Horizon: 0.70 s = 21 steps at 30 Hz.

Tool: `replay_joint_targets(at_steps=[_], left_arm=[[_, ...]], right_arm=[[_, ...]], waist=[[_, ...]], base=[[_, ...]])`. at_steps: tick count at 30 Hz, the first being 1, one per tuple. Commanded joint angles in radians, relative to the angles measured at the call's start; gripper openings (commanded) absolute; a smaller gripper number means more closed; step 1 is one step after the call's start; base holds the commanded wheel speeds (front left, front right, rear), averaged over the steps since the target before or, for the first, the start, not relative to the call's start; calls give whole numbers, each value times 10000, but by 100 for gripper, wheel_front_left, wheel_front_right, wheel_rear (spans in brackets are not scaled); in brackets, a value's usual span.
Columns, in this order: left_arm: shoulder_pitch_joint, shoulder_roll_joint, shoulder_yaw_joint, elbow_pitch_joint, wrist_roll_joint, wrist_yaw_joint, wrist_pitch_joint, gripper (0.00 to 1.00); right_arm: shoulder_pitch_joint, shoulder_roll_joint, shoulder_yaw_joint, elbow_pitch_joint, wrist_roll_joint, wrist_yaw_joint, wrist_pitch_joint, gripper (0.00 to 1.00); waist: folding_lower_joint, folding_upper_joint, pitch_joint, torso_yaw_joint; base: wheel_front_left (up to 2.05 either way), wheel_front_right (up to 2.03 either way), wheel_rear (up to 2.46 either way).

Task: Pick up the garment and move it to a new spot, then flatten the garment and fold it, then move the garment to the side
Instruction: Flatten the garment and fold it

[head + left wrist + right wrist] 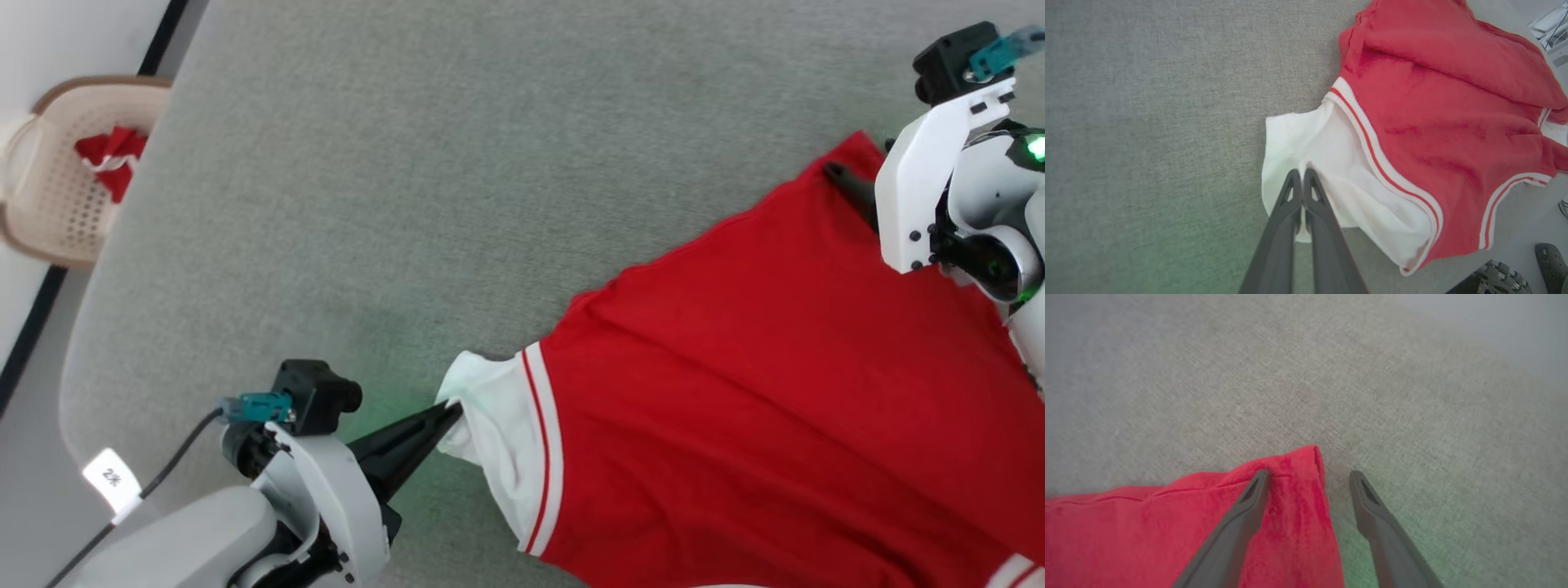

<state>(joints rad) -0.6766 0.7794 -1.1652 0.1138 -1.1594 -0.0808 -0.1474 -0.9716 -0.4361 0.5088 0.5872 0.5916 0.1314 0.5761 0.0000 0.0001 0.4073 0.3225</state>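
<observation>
The garment [759, 367] lies spread on the grey table, plain red side up, with no lettering showing. Its white sleeve [490, 441] with striped trim points toward the left gripper [453, 412]. In the left wrist view that gripper [1302, 175] is shut on the sleeve's [1323, 171] edge, white cloth pinched between the two fingers. At the far red corner sits the right gripper [857, 159], partly behind its white wrist. It [1309, 477] stands open in the right wrist view, one finger on the red corner [1298, 473] and the other over bare table.
A beige basket [49, 188] with a smaller red-and-white cloth [110, 159] stands beyond the table's left edge. Bare grey tabletop [408, 163] stretches ahead of both grippers. Dark parts of the robot's base [1502, 277] show below the table edge.
</observation>
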Motion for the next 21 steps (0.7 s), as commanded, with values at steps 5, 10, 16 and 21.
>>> replay_joint_targets(at_steps=[5,10,16,21], left_arm=[[-190,-316,-90,367,48,-250,-105,0],[-222,-435,-133,564,-21,-337,-163,0],[-176,-434,-146,752,-159,-399,-225,0],[-352,-217,1,750,-341,-349,-76,0]], right_arm=[[-717,-16,1111,1564,432,-16,1069,100],[-1024,50,1779,2437,760,-16,2078,0],[-1445,-22,1928,2724,1055,-17,1810,0],[-1657,-143,1966,2594,1245,-19,1233,0]], waist=[[0,-1,329,548],[0,-1,350,625],[0,-1,217,496],[0,-1,4,239]], base=[[0,0,0],[0,0,0],[0,0,0],[0,0,0]])
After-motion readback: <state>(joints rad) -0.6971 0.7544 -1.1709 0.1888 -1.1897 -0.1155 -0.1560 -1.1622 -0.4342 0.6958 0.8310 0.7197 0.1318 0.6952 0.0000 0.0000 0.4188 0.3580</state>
